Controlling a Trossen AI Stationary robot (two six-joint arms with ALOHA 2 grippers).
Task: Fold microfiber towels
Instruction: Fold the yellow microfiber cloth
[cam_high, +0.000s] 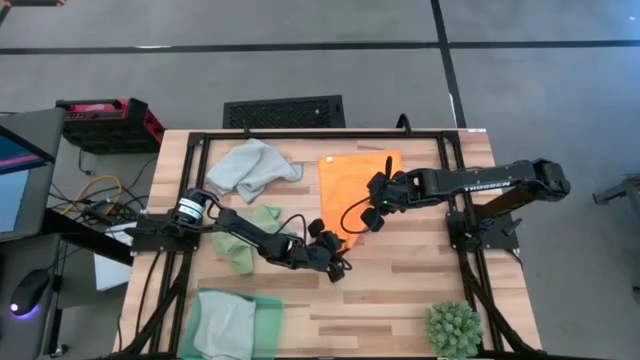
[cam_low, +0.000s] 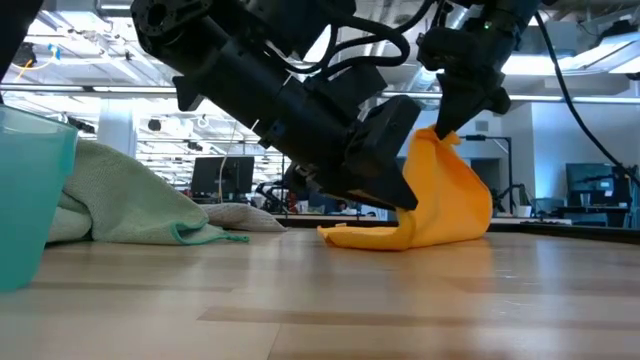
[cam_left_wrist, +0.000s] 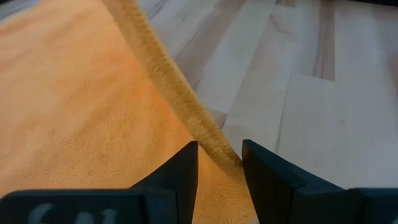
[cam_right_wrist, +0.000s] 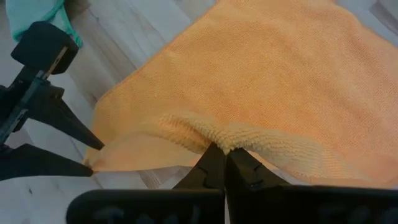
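The orange towel (cam_high: 355, 185) lies at the table's middle, its near part raised in a peak (cam_low: 445, 190) and its low corner (cam_low: 350, 237) on the wood. My right gripper (cam_right_wrist: 225, 155) is shut on it from above. My left gripper (cam_left_wrist: 221, 165) is low at the towel's near corner and open, one finger on each side of the thick hem (cam_left_wrist: 186, 106). The right wrist view shows its two fingertips (cam_right_wrist: 93, 157) flanking that corner. A grey-blue towel (cam_high: 250, 168) lies bunched at the far left, and a light green one (cam_high: 250, 235) lies under the left arm. My right gripper pinches a bunched ridge of the orange towel's hem (cam_right_wrist: 217, 134) between its two fingertips, coming from above and slanting down. The cloth hangs from the grip like a tent, and its lower part lies on the table. My left gripper: I cannot tell whether its fingers touch the hem that runs between them.
A green translucent tray (cam_high: 235, 325) with cloth in it stands at the near left, and it shows in the low view as a teal wall (cam_low: 30, 200). A spiky green plant (cam_high: 453, 328) sits at the near right. Bare wood lies between them.
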